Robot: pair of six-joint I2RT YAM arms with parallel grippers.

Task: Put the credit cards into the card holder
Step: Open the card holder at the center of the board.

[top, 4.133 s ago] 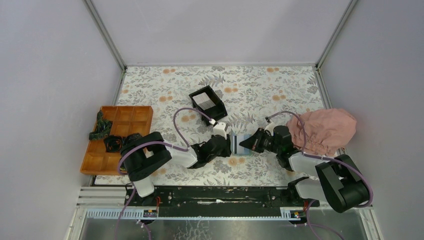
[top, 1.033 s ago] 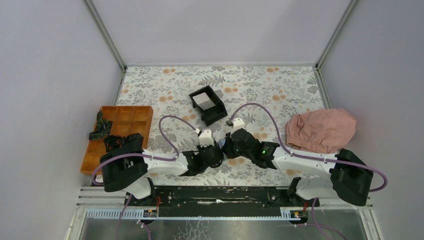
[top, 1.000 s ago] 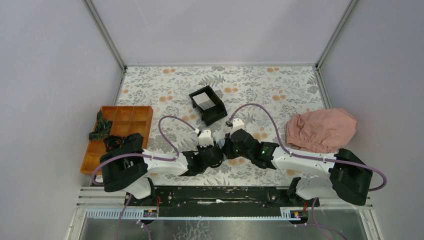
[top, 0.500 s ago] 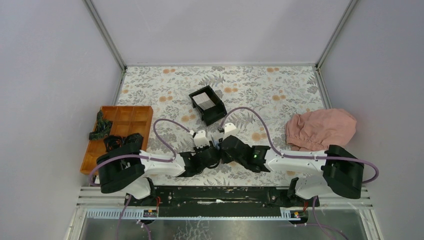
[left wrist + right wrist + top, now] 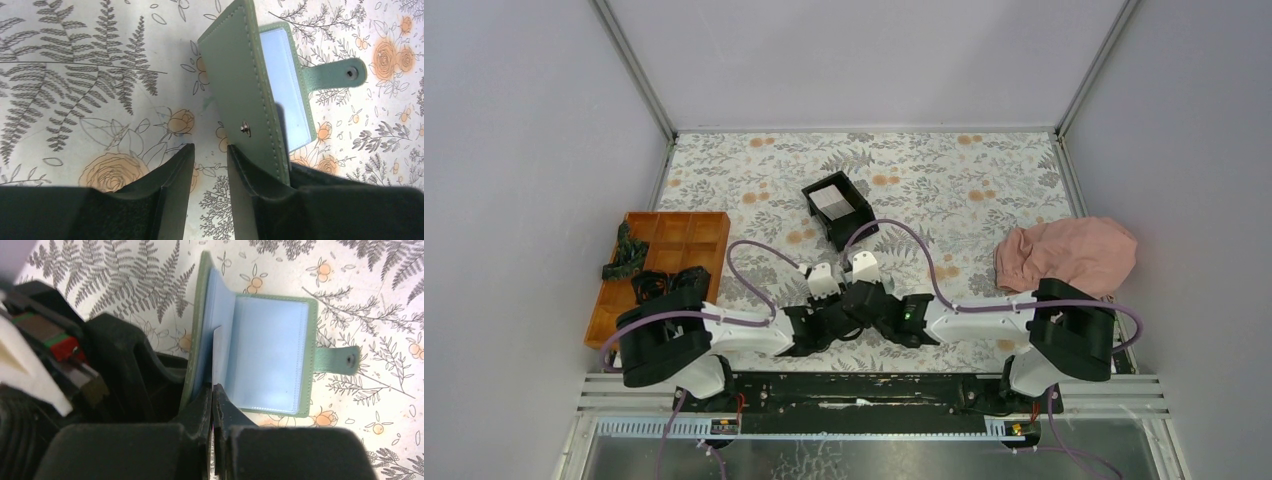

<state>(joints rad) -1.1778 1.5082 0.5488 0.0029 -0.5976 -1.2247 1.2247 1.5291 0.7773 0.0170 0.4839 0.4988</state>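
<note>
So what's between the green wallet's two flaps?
A thin pale card, pinched edge-on by the right gripper, stands inside the open wallet; the right wrist view shows it.

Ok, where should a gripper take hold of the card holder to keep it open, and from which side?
Probably the card holder by its raised cover, pinched across the free long edge from above: it stands nearly upright, while the other half lies flat on the tablecloth.

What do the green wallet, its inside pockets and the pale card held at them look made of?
Wallet: leather or faux leather, matte sage green, going by the stitched edges and metal snap stud. Inside pockets: probably soft clear plastic over pale blue, given the glossy sheen. Card: thin, stiff, pale, likely plastic; seen edge-on only, so unsure.
</note>
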